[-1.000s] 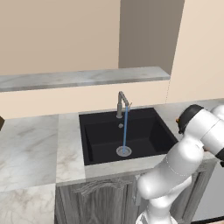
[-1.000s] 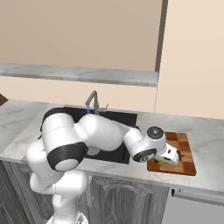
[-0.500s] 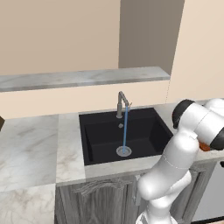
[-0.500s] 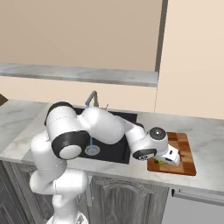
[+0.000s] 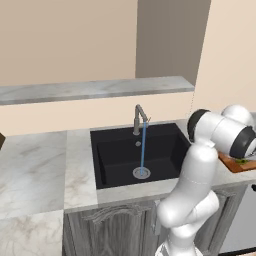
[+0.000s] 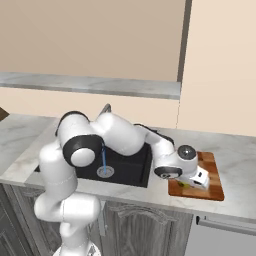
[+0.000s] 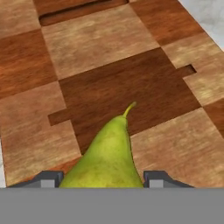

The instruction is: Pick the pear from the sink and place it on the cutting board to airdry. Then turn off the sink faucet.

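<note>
Hand view: pear point(image 7: 109, 157) lies on the cutting board point(image 7: 96, 48), stem pointing away from the camera, its wide end between the two finger tips. The tips point(image 7: 47, 179) sit close on either side of the fruit. Whether they press it or stand just clear, cannot tell; the contact lines are cut off at the bottom edge. The board's checkered blocks run light and dark brown. A strip of pale counter point(image 7: 208, 13) shows at the top right corner, so the board's edge is near on that side.

Right base view: gripper point(image 6: 192, 184) is down low over the near part of the cutting board point(image 6: 212, 172), wrist bent over it. A speck of yellow-green, the pear point(image 6: 185, 184), shows under the hand. The board sits just right of the sink point(image 6: 127, 167), on marble. Bare wood stays open on the board's far and right parts; open marble lies further right.

Left base view: here the sink point(image 5: 117, 150) is seen whole, black basin with drain ring point(image 5: 141, 173). The sink faucet point(image 5: 138, 118) stands at the back rim, a thin blue stream of water point(image 5: 143, 147) falling to the drain. The arm's elbow covers the basin's right edge. A corner of the cutting board point(image 5: 234, 163) peeks out behind the arm at the right edge.
</note>
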